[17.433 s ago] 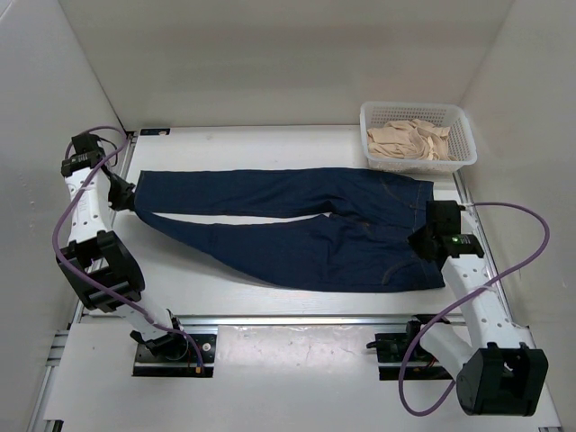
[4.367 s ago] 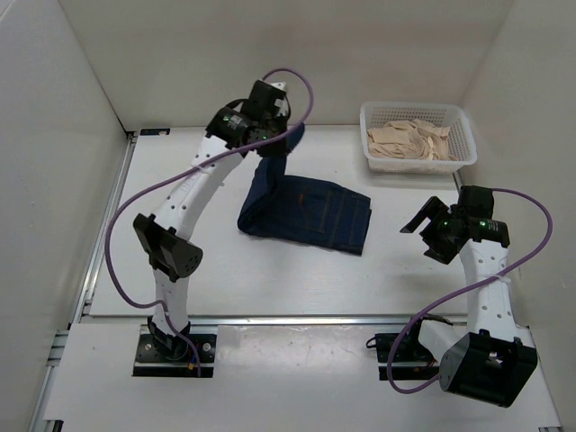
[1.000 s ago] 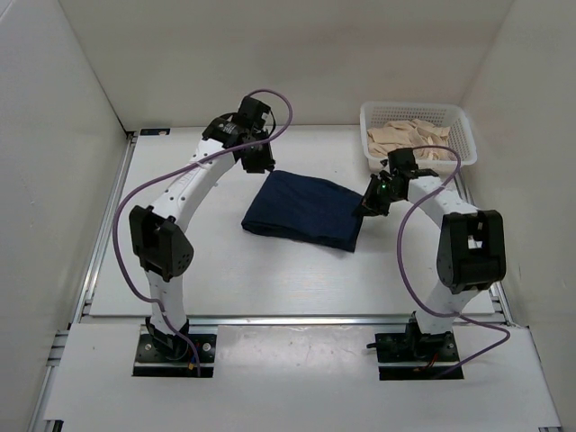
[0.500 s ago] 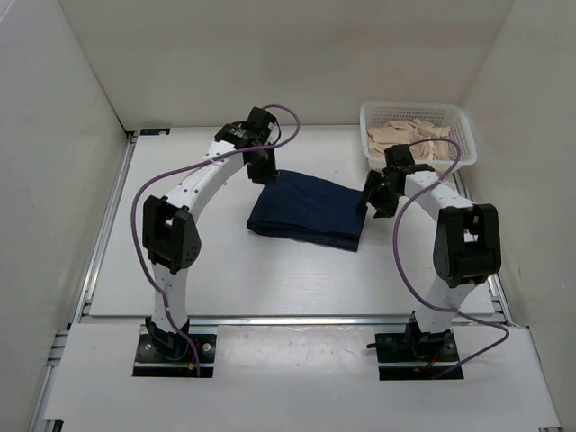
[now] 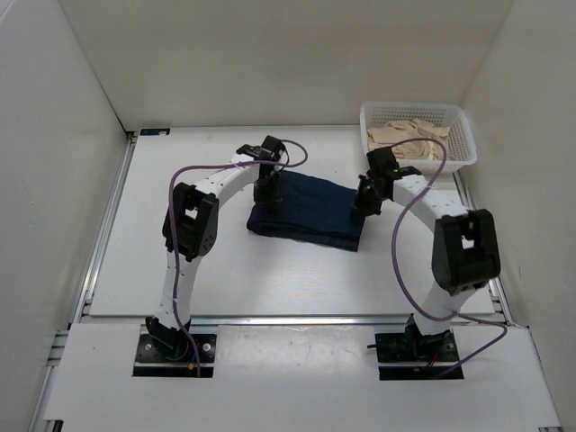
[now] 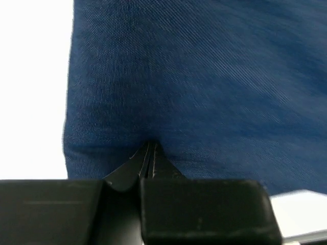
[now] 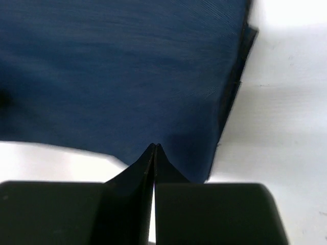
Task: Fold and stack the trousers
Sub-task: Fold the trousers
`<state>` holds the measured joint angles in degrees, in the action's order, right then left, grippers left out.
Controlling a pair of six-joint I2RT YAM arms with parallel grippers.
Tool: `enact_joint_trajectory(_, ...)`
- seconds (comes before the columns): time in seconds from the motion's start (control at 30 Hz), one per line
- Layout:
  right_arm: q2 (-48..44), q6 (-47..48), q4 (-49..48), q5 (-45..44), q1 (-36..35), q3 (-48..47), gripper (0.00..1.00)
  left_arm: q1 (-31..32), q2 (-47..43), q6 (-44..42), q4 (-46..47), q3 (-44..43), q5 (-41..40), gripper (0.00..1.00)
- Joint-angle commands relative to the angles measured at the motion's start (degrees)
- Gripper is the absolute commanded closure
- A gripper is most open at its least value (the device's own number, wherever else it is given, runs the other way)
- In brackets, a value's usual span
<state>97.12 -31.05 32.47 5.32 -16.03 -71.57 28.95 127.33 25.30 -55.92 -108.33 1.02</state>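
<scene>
Left claw (image 5: pixel 267 192), seen from the top camera, sits at the far left corner of the folded jeans (image 5: pixel 310 213), and the right claw (image 5: pixel 364 202) sits at their right edge. The jeans lie as a compact dark navy rectangle near the middle of the white worktop (image 5: pixel 180 261), between the two claws. A white basket (image 5: pixel 459 155) holding beige garments (image 5: pixel 409 137) stands at the far right corner, just beyond the right arm.

From the left wrist camera, the left claw (image 6: pixel 148 153) is clenched, its two fingers pressed flat together with no gap. The tips touch the denim, which dimples slightly around them. The jeans (image 6: pixel 204 76) fill most of this view, with bare worktop (image 6: pixel 30 76) along their left edge.

From the right wrist camera, the right claw (image 7: pixel 154 149) is likewise clenched, fingers meeting in a thin line. Its tips move just above the near edge of the jeans (image 7: pixel 127 66), close to a corner. The stacked folded layers show along the cloth's right side, and worktop (image 7: pixel 286 127) lies beyond them.
</scene>
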Motion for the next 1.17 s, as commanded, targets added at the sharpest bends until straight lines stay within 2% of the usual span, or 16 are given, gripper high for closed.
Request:
enact_joint_trajectory(0.0, 6.31, -0.86, -1.61, -0.22, 0.30, 3.62, 0.99, -0.30, 0.64, -0.25, 2.04, 4.43, 1.01, 0.90)
enact_joint_trajectory(0.2, 10.46, 0.19, -2.23, 1.00, 0.30, 4.77, 0.99, -0.30, -5.94, 3.16, 3.98, 16.19, -0.57, 0.90)
enact_joint_trajectory(0.33, 5.47, 0.20, -0.48, 1.01, -0.93, 2.50, 0.99, -0.30, -15.33, 6.07, 3.98, 25.68, -3.38, 0.90)
enact_joint_trajectory(0.43, -1.48, 0.73, 1.54, -0.13, -0.93, 0.22, 0.99, -0.91, -24.04, 6.60, 2.24, 26.60, -5.31, 0.90)
enact_joint_trajectory(0.47, -3.24, 0.73, 2.33, -2.22, -0.93, -0.75, 0.96, -0.91, -27.36, 6.60, 0.83, 25.55, -6.45, 0.83)
enact_joint_trajectory(0.5, -6.73, 1.42, 4.25, -3.46, -0.93, -1.72, 0.89, -0.91, -28.70, 6.08, -0.67, 23.89, -7.86, 0.79)
enact_joint_trajectory(0.53, -8.60, 2.04, 5.05, -4.87, -0.93, -3.47, 0.68, -0.91, -29.76, 5.56, -3.90, 20.04, -10.22, 0.75)
enact_joint_trajectory(0.57, -10.27, 2.04, 6.02, -6.27, -0.93, -4.36, 0.53, -0.91, -31.42, 4.77, -5.50, 17.83, -11.55, 0.71)
enact_joint_trajectory(0.6, -13.68, 2.65, 8.12, -9.77, -0.93, -5.15, 0.24, -0.91, -32.05, 4.76, -7.08, 15.63, -12.69, 0.60)
enact_joint_trajectory(0.67, -19.04, 3.19, 9.80, -14.18, -0.93, -6.47, 0.08, -1.44, -33.54, 3.97, -11.29, 9.74, -15.68, 0.53)
enact_joint_trajectory(0.73, -22.40, 3.19, 12.17, -18.49, -0.23, -6.48, 0.04, -2.58, -34.95, 3.44, -13.41, 6.57, -17.27, 0.31)
enact_joint_trajectory(0.77, -25.55, 3.19, 13.14, -21.90, -0.23, -6.48, 0.03, -3.10, -37.13, 3.44, -13.95, 4.64, -17.97, 0.30)
enact_joint_trajectory(0.8, -27.06, 3.71, 13.84, -23.59, 0.47, -7.00, 0.03, -3.11, -38.46, 3.44, -13.95, 4.10, -17.98, 0.13)
enact_joint_trajectory(0.83, -28.55, 3.71, 15.68, -25.52, 0.48, -7.00, 0.03, -4.07, -39.95, 3.44, -13.95, 4.10, -18.59, 0.00)
enact_joint_trajectory(0.93, -33.83, 4.85, 18.68, -31.50, 1.00, -7.00, 0.03, -6.62, -46.54, 2.91, -12.56, 4.18, -20.18, 0.00)
enact_joint_trajectory(1.13, -40.43, 4.15, 20.79, -34.68, 1.00, -3.84, 0.02, -10.75, -57.88, 1.60, -7.90, 9.98, -22.99, 0.00)
